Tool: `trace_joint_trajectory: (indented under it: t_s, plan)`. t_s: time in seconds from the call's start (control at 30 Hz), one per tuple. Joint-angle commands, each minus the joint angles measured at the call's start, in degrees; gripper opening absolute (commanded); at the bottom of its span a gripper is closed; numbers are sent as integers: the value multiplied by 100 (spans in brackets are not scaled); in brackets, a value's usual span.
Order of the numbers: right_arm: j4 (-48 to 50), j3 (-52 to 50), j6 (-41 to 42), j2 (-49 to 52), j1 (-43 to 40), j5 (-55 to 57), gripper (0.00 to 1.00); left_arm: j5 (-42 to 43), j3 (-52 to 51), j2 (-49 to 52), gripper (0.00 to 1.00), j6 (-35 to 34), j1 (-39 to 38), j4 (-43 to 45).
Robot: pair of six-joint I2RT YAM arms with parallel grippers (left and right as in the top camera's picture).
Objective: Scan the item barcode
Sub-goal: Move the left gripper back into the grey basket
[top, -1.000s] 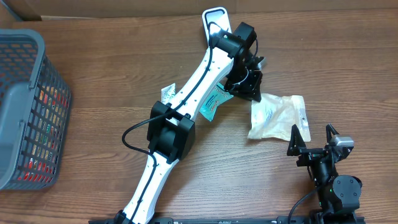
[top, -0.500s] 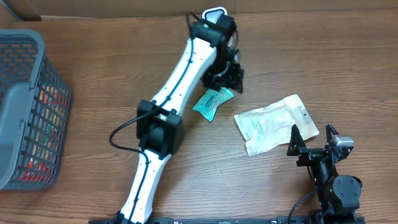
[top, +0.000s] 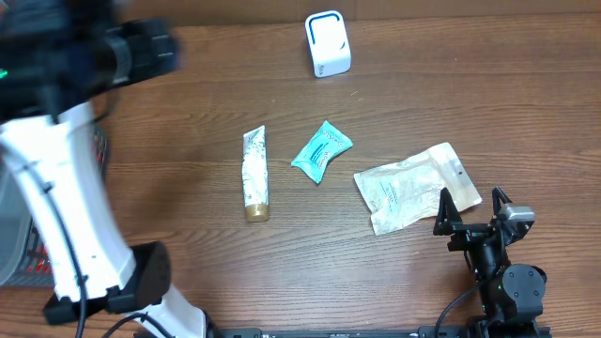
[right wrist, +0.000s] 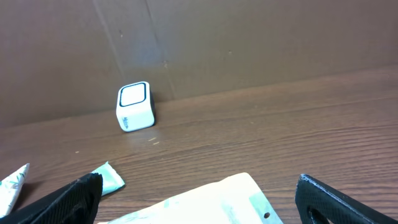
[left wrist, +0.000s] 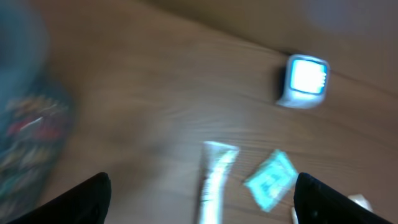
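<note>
Left arm [top: 66,197] swung over basket [top: 19,268], colourful contents [left wrist: 28,124]

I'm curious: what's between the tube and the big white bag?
A small teal packet, apart from both the tube and the white bag; the overhead view shows it.

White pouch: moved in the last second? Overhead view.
Yes. The white pouch rotated and shifted slightly down the frame, away from the scanner.

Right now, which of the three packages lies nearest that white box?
The small teal packet, in the middle; the tube and the white pouch lie farther from the box.
</note>
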Motion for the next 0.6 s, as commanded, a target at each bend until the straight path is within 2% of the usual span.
trace_joint_trajectory:
  t_s: [0.0,0.27,0.43,0.57]
  plan:
    - [37,-61,-22,-9,22,15,100,-140,-20,-66,86,-9,1294,-243]
    - [35,-61,-22,-9,22,15,100,619,-286,-61,87,155,3432,-243]
    - [37,-61,-22,-9,22,15,100,586,-780,-61,83,203,4186,-59]
    - [35,-61,-22,-9,22,15,100,544,-1274,-28,81,155,4380,369]
